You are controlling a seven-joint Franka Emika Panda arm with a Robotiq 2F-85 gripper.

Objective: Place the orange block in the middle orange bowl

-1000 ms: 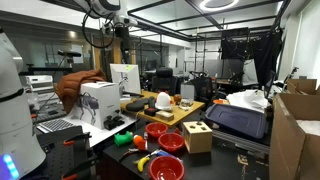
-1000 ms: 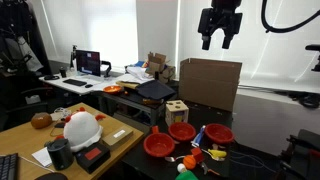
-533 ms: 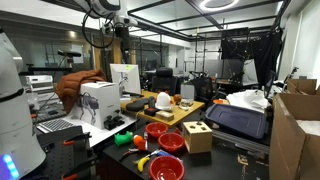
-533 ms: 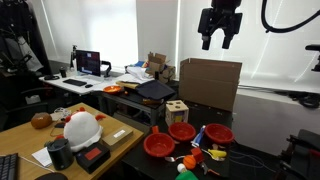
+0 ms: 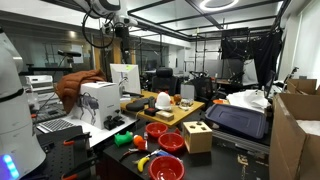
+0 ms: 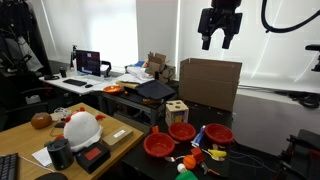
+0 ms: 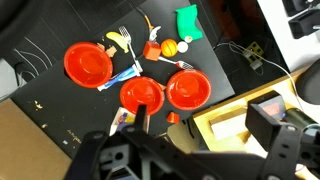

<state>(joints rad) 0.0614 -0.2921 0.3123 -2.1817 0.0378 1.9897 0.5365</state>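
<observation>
The fingers hang apart and empty high above the middle bowl; the orange block lies on the table near that bowl.

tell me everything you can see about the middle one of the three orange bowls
The middle bowl is round, glossy red-orange and looks like plastic. It stands upright on the dark table, mouth up, and nothing shows inside it. It is one of three alike. The neighbour bowl sits right beside it, and whether their rims touch cannot be told. The far bowl stands clearly apart on the opposite side.
</observation>
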